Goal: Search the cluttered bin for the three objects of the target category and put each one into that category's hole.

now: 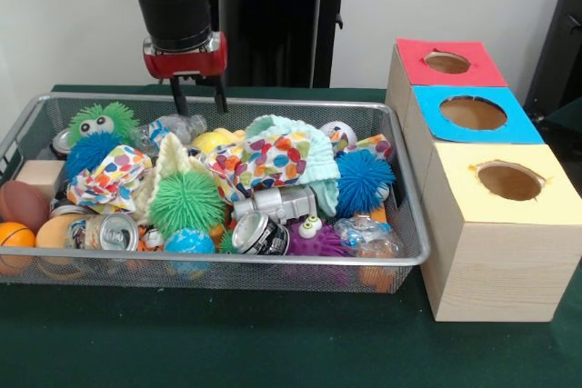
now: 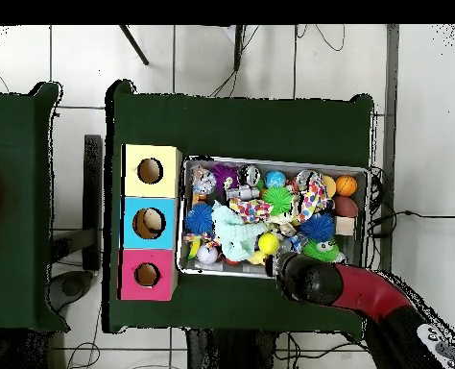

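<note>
A wire mesh bin [image 1: 227,262] holds a jumble of toys. In it are crushed drink cans [image 1: 260,233], a green spiky ball [image 1: 186,202], a blue spiky ball [image 1: 364,181], polka-dot cloths [image 1: 273,159] and small sports balls [image 1: 15,235]. Three wooden boxes with round holes stand right of the bin: red top [image 1: 447,63], blue top [image 1: 473,114], yellow top [image 1: 509,181]. My gripper [image 1: 198,97] hangs open just above the bin's far rim, left of centre, holding nothing. In the overhead view the arm [image 2: 308,281] covers the gripper.
A brown toy football [image 1: 23,204] and a wooden block [image 1: 41,175] lie at the bin's left end. A green fuzzy toy with eyes [image 1: 102,122] sits at the far left. The bin [image 2: 270,160] and boxes [image 2: 148,223] rest on green cloth [image 1: 273,343].
</note>
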Motion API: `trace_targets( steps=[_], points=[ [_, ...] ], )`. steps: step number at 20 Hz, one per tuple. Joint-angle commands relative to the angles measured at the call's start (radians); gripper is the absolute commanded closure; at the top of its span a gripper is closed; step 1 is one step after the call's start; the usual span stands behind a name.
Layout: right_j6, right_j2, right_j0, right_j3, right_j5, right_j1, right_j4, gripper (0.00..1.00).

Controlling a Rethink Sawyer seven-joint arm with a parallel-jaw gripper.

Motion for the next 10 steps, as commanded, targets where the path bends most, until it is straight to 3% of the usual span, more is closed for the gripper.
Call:
trace_targets(
  steps=[1,10],
  points=[
    [-0.025,0.033,-0.04,-0.097,0.044,-0.004,-0.031,0.0],
    [-0.045,0.053,-0.078,-0.133,0.063,0.021,-0.026,0.0]
  ],
)
